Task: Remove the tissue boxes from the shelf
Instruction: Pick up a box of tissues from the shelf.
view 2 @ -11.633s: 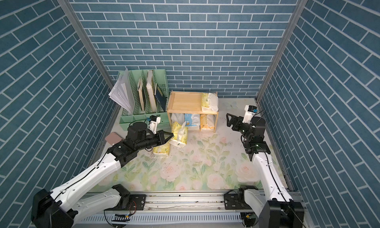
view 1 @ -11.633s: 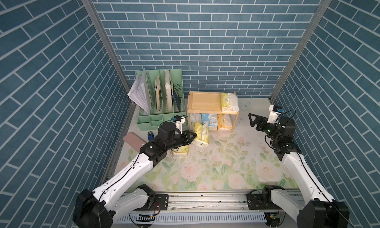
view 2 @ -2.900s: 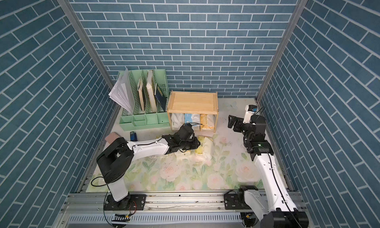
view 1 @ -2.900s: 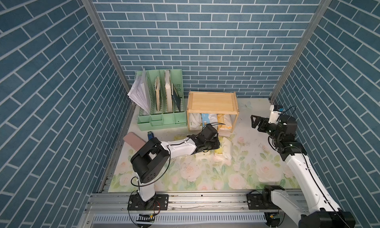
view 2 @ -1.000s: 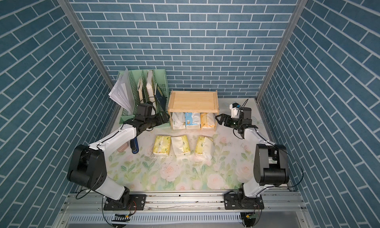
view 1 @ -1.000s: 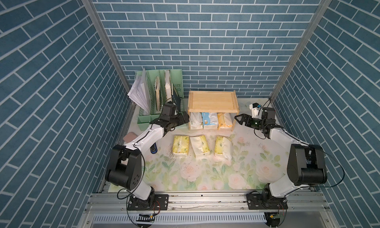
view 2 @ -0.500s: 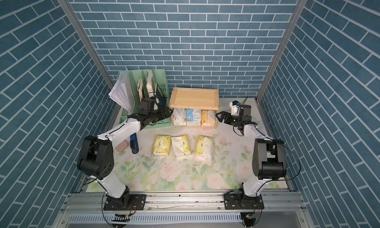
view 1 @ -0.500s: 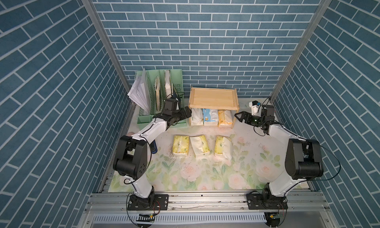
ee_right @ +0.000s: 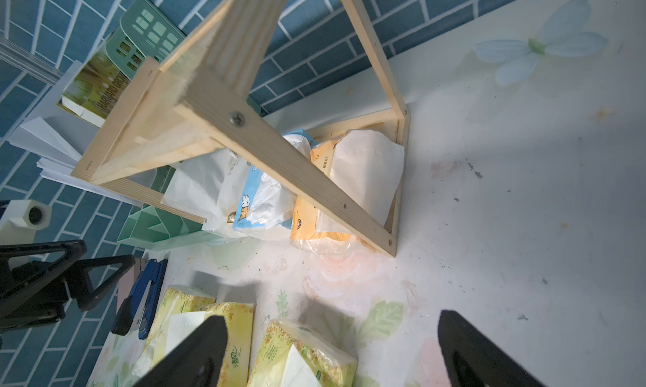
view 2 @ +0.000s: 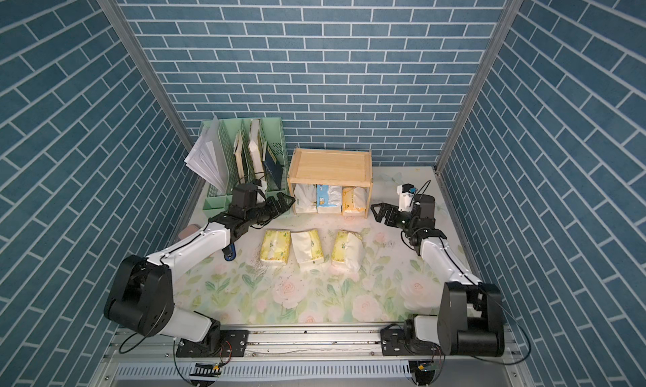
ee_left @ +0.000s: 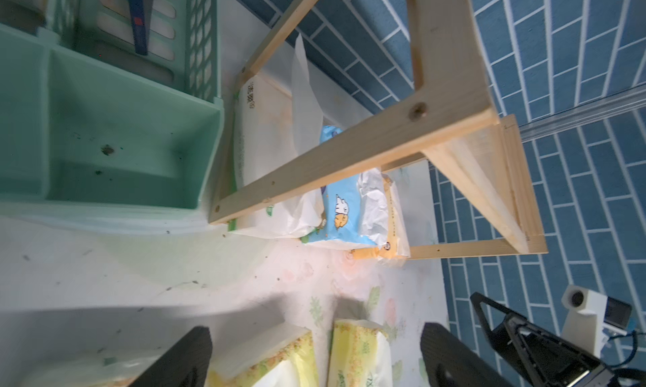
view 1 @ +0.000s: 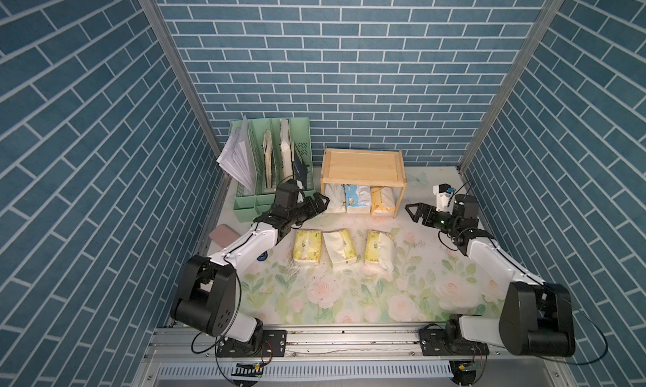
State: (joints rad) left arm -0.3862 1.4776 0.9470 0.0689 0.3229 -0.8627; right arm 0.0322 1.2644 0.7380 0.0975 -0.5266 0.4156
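The shelf [view 1: 361,167]: top board bare; three packs stand side by side on its lower tier, their ends about flush with its front edge.
Packs in the shelf: white tissue pack [view 1: 334,197] at its left end, light blue tissue pack [view 1: 357,198] in the middle, orange-yellow tissue pack [view 1: 382,200] at its right end.
Packs off the shelf: pale yellow tissue packs [view 1: 339,245], three in a row on the floral mat [view 1: 314,291] in front of it.
Left gripper [view 1: 321,203]: jaws spread, empty, tips just beside the shelf's left front corner, with the white pack right past them.
Right gripper [view 1: 411,212]: jaws spread, empty, near the shelf's right front corner but apart from it.
Long axis: each shelved pack runs front to back, short end facing out.
Nearer arm: left for the white pack, right for the orange-yellow one. I'd say the left is closer to a grab.
What the move turns on: both grippers sit off the shelf's ends, so the reach likely has to swing round to its open front.
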